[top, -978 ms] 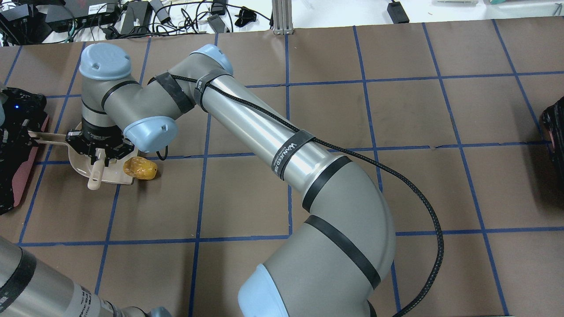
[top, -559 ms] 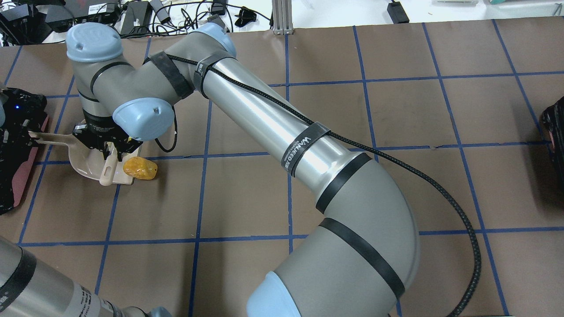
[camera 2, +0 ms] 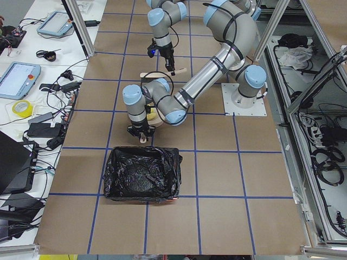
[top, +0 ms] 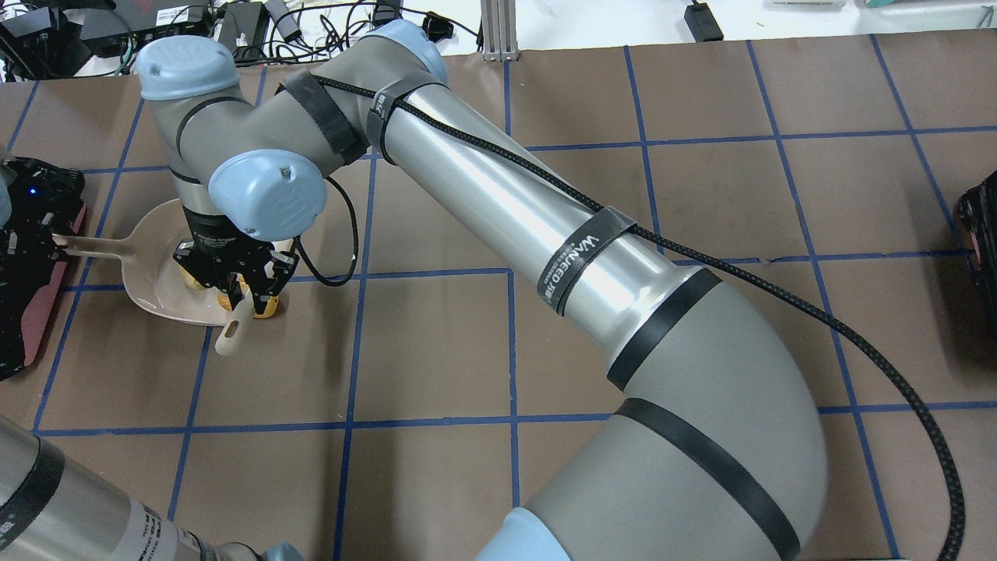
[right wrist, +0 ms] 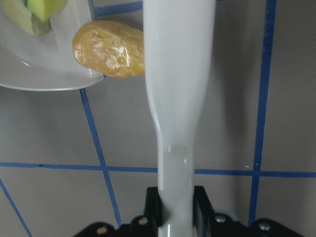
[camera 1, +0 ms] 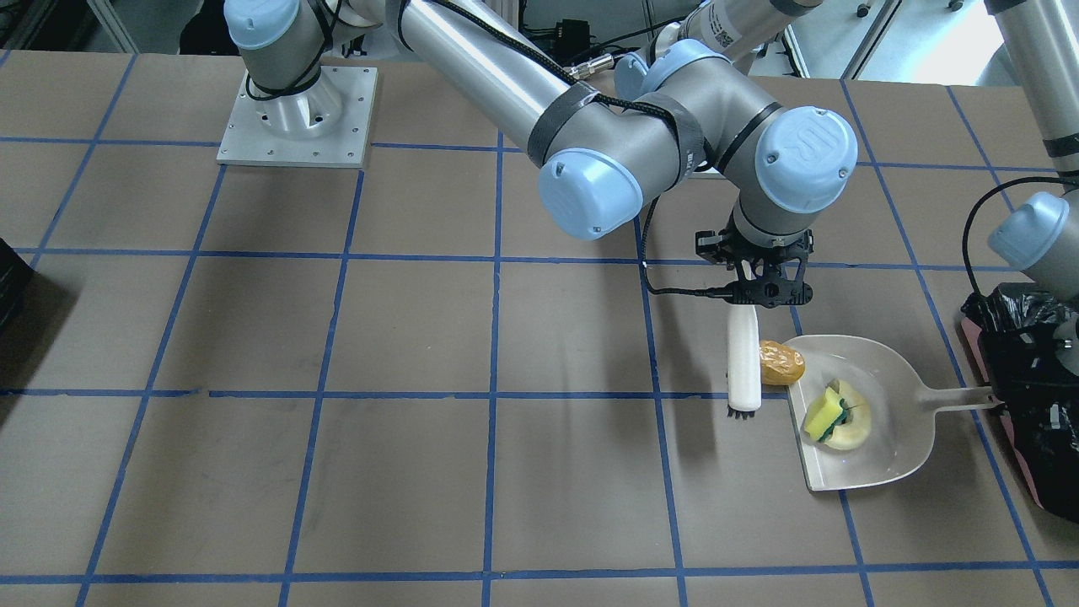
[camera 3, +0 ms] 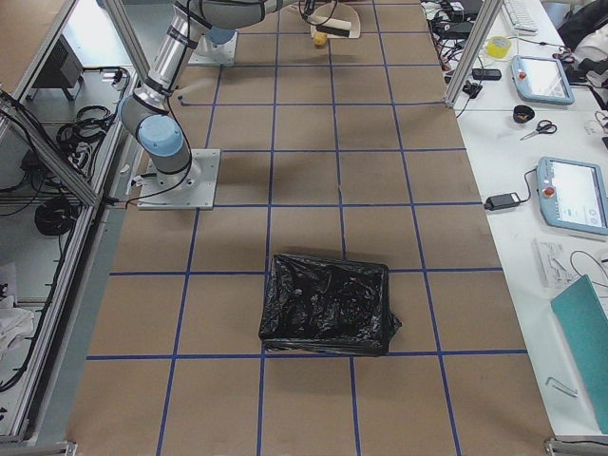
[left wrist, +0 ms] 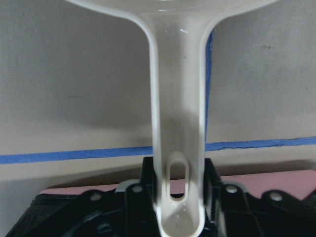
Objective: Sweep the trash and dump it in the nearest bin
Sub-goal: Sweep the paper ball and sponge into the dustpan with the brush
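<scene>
Brush [camera 1: 743, 367], clamped in the right jaws, stood just beside the lump [camera 1: 781, 362] at the dustpan [camera 1: 893, 421] lip, ready to push it in. The left jaws gripped its handle, bracing it by the bin [camera 1: 1028, 354]; sponge [camera 1: 822, 415] and slice [camera 1: 853, 432] lay in the dustpan.

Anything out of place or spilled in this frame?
One piece: the orange-brown lump sits at the dustpan lip, mostly on the table, while the sponge piece and pale slice lie inside. The brush in the right pincer is right beside it. Nothing else stands out.
</scene>
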